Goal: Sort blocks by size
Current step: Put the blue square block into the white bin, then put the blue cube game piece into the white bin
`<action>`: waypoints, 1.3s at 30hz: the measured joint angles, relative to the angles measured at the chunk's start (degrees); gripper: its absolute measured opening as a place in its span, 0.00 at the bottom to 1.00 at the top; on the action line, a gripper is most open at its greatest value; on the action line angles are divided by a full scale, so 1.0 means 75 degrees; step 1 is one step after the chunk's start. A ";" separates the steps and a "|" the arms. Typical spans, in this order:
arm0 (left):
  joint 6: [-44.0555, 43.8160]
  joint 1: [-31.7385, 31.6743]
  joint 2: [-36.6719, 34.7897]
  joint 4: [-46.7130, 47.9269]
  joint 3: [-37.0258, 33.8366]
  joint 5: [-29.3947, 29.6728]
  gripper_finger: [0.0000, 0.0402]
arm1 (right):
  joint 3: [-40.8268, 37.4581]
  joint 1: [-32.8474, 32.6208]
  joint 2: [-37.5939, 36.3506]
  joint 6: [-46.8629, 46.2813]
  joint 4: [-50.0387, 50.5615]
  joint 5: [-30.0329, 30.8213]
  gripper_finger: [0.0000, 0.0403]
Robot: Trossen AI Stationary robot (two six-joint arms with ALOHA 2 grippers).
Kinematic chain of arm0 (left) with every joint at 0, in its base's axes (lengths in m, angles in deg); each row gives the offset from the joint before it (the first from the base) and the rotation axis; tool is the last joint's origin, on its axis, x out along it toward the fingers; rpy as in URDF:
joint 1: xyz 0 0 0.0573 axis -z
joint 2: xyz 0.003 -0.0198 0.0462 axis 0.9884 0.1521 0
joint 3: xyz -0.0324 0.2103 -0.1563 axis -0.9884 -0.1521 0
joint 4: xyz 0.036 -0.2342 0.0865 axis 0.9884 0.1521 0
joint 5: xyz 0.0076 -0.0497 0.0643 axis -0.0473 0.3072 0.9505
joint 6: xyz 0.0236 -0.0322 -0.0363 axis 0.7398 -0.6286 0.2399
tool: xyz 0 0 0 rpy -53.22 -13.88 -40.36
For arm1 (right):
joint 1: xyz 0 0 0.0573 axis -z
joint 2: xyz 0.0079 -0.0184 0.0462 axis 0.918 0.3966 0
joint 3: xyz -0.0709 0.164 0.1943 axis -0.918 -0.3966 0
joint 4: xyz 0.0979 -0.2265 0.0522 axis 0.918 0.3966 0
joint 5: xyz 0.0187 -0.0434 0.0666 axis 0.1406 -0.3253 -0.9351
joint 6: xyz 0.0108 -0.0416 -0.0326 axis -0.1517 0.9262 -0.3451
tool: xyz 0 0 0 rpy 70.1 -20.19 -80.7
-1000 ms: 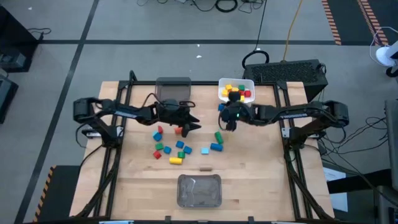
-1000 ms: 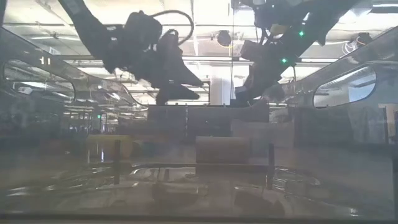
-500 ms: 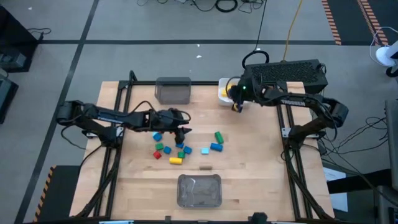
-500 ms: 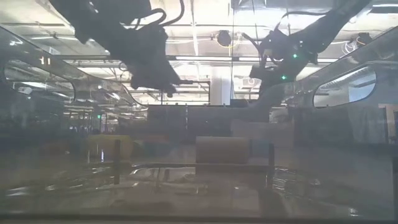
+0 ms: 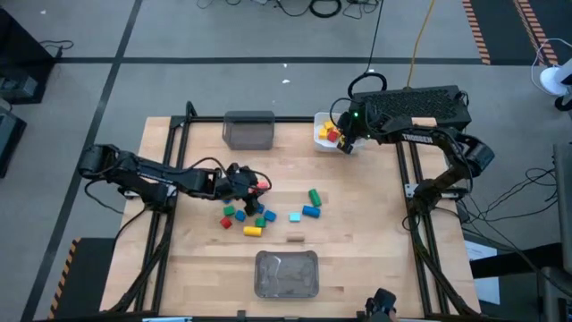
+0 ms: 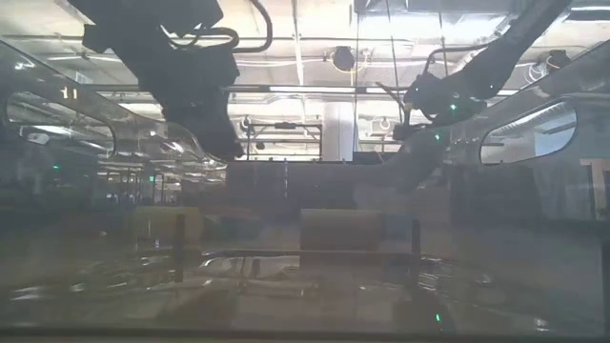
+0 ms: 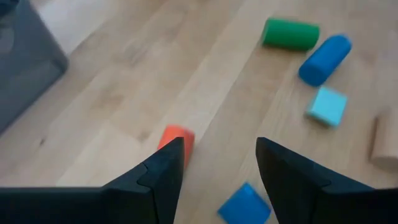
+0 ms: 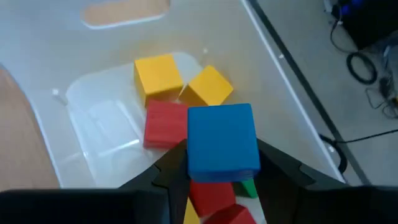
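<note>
right gripper grasping blue cube over white bin; left gripper released over red block

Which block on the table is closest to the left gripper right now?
The red block, beside one finger of the left gripper. The blue block is next nearest; the green, blue and light-blue ones lie farther off.

A robotics lab or test hall is indicated. A wooden worktop on a dark metal frame is set on a grey floor marked with tape lines; loose cables are seen, and ceiling strip lights beyond.
</note>
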 joint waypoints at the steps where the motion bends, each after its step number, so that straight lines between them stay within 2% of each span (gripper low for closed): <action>1: -0.0040 0.0051 0.0000 0.0177 0.0000 0.0005 0.50 | 0.0000 0.0024 0.0002 -0.0001 0.0023 0.0002 0.38; 8: -0.0463 0.0382 0.0000 0.0951 0.0000 0.0051 0.47 | 0.0000 0.0055 0.0002 -0.0009 -0.0060 0.0011 0.53; 12: -0.0771 0.0627 0.0000 0.1319 0.0000 0.0251 0.45 | 0.0000 0.0084 0.0002 -0.0676 -0.0252 0.0046 0.57; 17: -0.1363 0.1042 0.0000 0.2113 0.0000 0.0908 0.44 | 0.0000 0.0015 -0.0001 -0.1343 -0.0610 0.0023 0.57; 19: -0.1468 0.1276 0.0000 0.2278 0.0000 0.0938 0.44 | 0.0000 -0.0067 -0.0004 -0.1424 -0.0632 -0.0094 0.56; 28: -0.3082 0.2228 0.0000 0.2710 0.0000 0.0791 0.44 | 0.0000 -0.0505 -0.0004 -0.1792 -0.0841 -0.1739 0.54; 34: -0.4755 0.2294 0.0000 0.2709 0.0000 0.0548 0.44 | 0.0000 -0.0878 -0.0007 -0.1808 -0.1277 -0.1776 0.54; 39: -0.5479 0.2219 0.0076 0.2694 0.0000 0.0409 0.44 | 0.0000 -0.1045 -0.0007 -0.1805 -0.1690 -0.1773 0.54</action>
